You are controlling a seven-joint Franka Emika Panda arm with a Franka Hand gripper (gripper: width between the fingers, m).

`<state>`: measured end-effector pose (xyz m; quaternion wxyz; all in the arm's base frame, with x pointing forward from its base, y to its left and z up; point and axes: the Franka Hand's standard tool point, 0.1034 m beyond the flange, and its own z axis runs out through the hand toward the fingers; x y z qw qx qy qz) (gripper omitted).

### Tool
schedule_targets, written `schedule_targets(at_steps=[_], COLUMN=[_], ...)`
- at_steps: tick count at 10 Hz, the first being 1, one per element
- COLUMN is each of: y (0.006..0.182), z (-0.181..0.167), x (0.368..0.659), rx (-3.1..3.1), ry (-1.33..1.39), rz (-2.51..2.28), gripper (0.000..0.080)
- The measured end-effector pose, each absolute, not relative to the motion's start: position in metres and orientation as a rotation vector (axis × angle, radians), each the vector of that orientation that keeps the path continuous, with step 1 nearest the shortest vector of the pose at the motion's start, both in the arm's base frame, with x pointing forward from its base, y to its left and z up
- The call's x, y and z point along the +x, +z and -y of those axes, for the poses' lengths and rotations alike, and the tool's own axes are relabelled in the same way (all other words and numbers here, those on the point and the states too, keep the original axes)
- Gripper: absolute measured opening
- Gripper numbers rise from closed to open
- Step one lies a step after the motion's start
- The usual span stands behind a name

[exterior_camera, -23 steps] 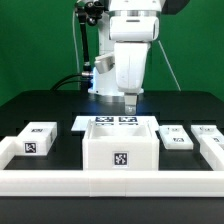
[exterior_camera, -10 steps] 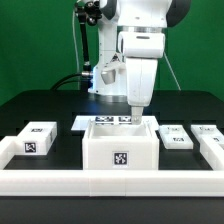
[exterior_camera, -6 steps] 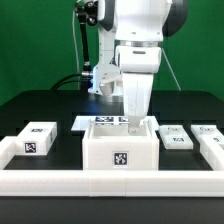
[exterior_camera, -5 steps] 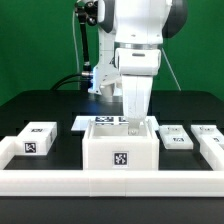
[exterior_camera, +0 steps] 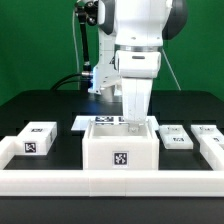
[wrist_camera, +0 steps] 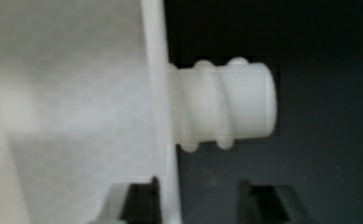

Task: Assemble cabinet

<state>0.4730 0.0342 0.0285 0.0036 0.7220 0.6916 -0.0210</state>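
The cabinet [exterior_camera: 120, 150] is a white boxy body with a tag on its front, standing in the middle of the table. My gripper [exterior_camera: 133, 122] hangs straight down at its far top edge, fingertips on either side of the rim. In the wrist view a white wall [wrist_camera: 71, 100] of the cabinet fills one side, with a ribbed white knob [wrist_camera: 228, 105] sticking out of it. My gripper [wrist_camera: 204, 200] has one finger against the wall's edge and the other over the dark. Dark space shows between the fingers and nothing is clamped.
A small white tagged block [exterior_camera: 35, 140] lies at the exterior view's left. Two flatter tagged pieces [exterior_camera: 175, 137] [exterior_camera: 208, 135] lie at its right. The marker board [exterior_camera: 100, 121] lies behind the cabinet. A long low white rail [exterior_camera: 110, 180] runs along the front.
The arm has come down, so the fingertips now reach the cabinet's far rim. In the last half second it has hardly moved.
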Motion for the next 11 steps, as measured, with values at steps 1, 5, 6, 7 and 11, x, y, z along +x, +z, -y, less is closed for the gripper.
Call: schedule_targets(at_steps=[1, 5, 6, 7, 11], y=[0.0284, 0.0283, 0.0283, 0.0283, 0.0303], z=[-0.0342, -0.0340, -0.0340, -0.0340, -0.0357], x=[0.4729, 0.4729, 0.4729, 0.4729, 0.4777], rx=[2.263, 2.264, 2.264, 2.264, 2.243], ry=[-0.066, -0.066, -0.066, -0.066, -0.055], rz=[-2.168, -2.167, -2.167, -2.167, -2.183], gripper=[0.0081, 0.0028, 0.0028, 0.0028, 0.0028])
